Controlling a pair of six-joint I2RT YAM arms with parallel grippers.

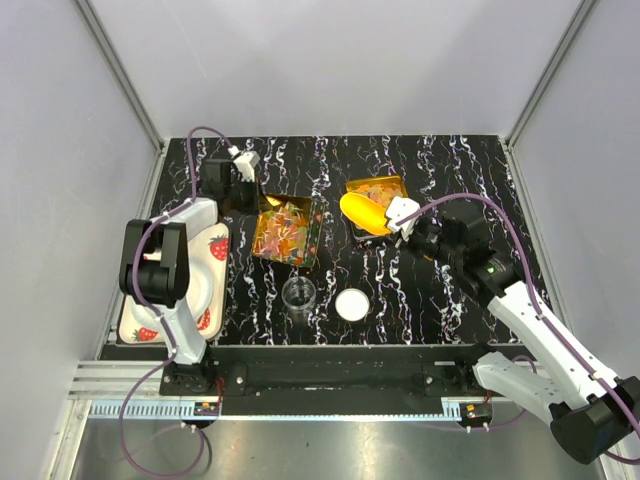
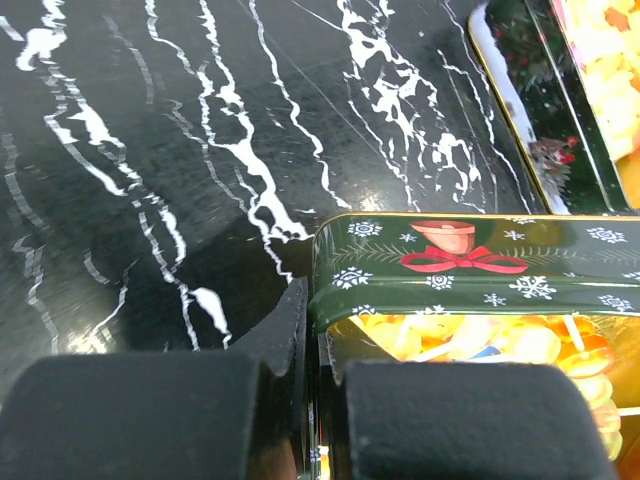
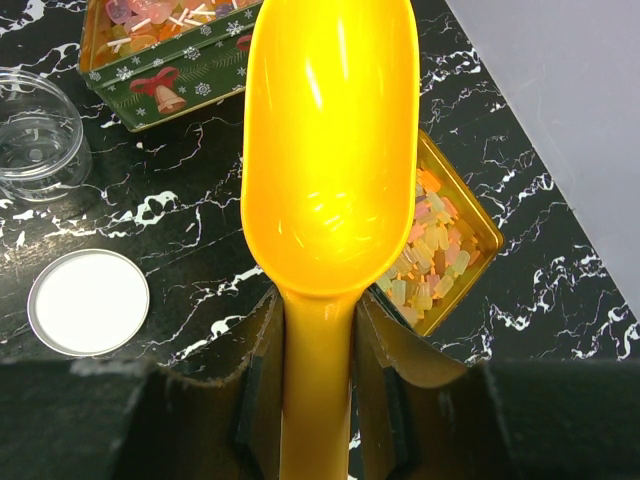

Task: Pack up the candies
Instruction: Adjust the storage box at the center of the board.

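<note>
Right gripper [image 3: 318, 345]: narrowly closed on handle of scoop [image 3: 330, 150]. Bowl empty, reaching out ahead of fingers. Candies [image 3: 437, 245] in gold tin [image 3: 494, 240], just below and right of bowl. More in green tin [image 2: 470, 270]. Left gripper [image 2: 310, 400]: shut, apparently pinching corner wall of green tin, though pads hide contact itself. Judged step: left gripper shifting green tin into place, scoop held still, nothing picked up yet. Next move: pull and straighten green tin with left gripper, keep scoop where it is.
</note>
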